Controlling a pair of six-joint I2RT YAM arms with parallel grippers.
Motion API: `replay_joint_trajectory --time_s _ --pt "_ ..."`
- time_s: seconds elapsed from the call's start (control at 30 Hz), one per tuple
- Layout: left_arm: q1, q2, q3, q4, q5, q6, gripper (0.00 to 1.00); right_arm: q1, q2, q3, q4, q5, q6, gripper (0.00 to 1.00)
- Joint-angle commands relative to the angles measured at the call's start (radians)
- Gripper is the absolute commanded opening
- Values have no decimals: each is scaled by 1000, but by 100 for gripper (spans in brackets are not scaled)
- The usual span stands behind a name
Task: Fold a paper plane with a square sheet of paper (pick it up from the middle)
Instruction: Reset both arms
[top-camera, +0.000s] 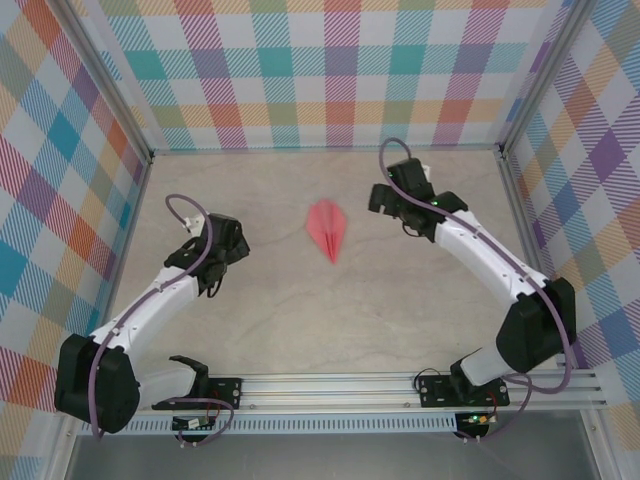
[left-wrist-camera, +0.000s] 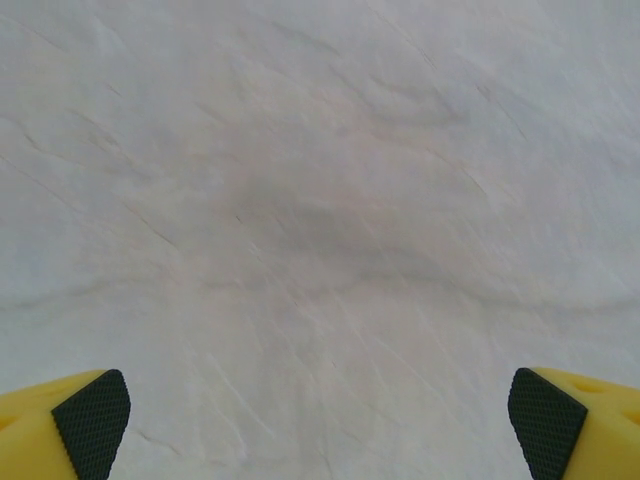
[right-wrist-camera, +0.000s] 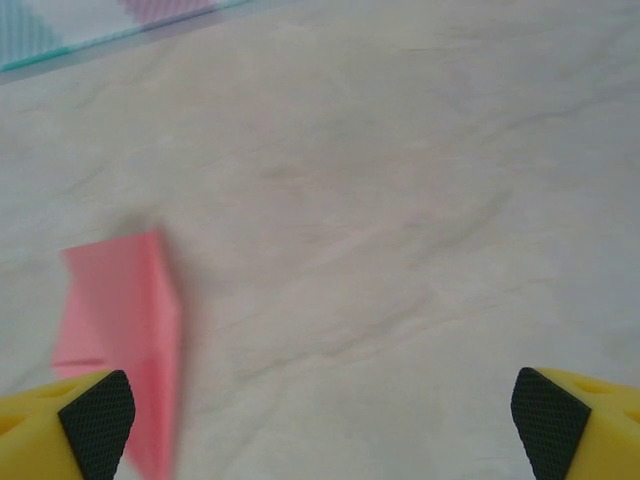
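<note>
The paper plane (top-camera: 327, 228) lies on the table near its middle, a narrow pink-red dart with a centre crease, its point toward the near side. In the right wrist view the paper plane (right-wrist-camera: 125, 320) shows blurred at the lower left, beside my right gripper's left fingertip (right-wrist-camera: 97, 420). My right gripper (top-camera: 385, 200) hovers just right of the plane, open, nothing between its fingers. My left gripper (top-camera: 222, 252) is off to the plane's left, open wide over bare table, its fingertips (left-wrist-camera: 92, 420) at the frame's lower corners.
Checked cloth walls (top-camera: 320, 60) close the table at the back and both sides. A metal rail (top-camera: 400, 385) with the arm bases runs along the near edge. The pale table top (top-camera: 330, 320) lies bare between the arms but for the paper plane.
</note>
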Motion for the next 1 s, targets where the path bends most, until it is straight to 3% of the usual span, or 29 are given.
replay_joint_trajectory --time_s 0.0,0.1,0.37,0.5,0.67,0.97 --pt "63 -20 -47 80 -120 89 100 -73 -86 -124 62 164 -61 100" --pt "113 -20 -107 175 -174 115 100 -157 -168 -284 174 195 -86 100" --pt "215 -15 -303 535 -115 325 100 -318 -252 -659 587 163 -182 100" --pt "273 3 -363 686 28 363 100 -342 -176 -728 746 82 -260 100" --pt "279 23 -432 891 165 457 100 -343 -94 -759 949 -66 -393 100" --pt "281 99 -510 1198 307 497 100 -352 -71 -851 1250 -184 -502 100"
